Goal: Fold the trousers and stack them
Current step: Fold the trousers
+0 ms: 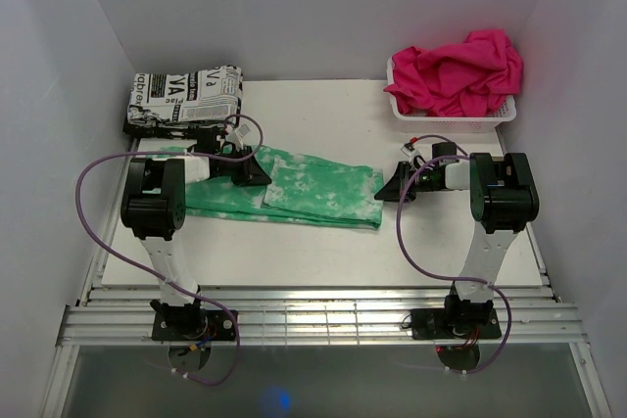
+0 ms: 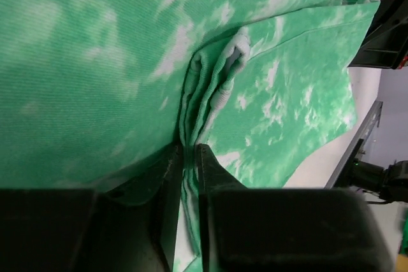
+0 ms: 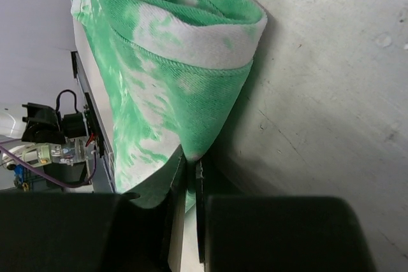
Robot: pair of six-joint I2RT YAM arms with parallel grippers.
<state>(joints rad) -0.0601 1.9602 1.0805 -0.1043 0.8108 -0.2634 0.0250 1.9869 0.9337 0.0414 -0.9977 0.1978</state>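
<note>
From above, the trousers (image 1: 323, 193) lie folded in the middle of the table, mint green with white blotches. A printed cloth (image 1: 186, 95) at the far left reads "VA". Both arms bend low, the left gripper (image 1: 259, 171) over the fabric and the right gripper (image 1: 386, 190) at its right edge.

In the left wrist view, the jaws are nearly closed and pinch bunched layers of the trousers.

In the right wrist view, the jaws are almost together and nip the folded corner.

This looks like a robot lab. Plain white walls (image 1: 323, 7) stand all around the left claw (image 1: 259, 171). A white table (image 1: 323, 254) lies under it. Purple cables (image 1: 82, 183) loop behind it, down to metal rails (image 1: 323, 325).
</note>
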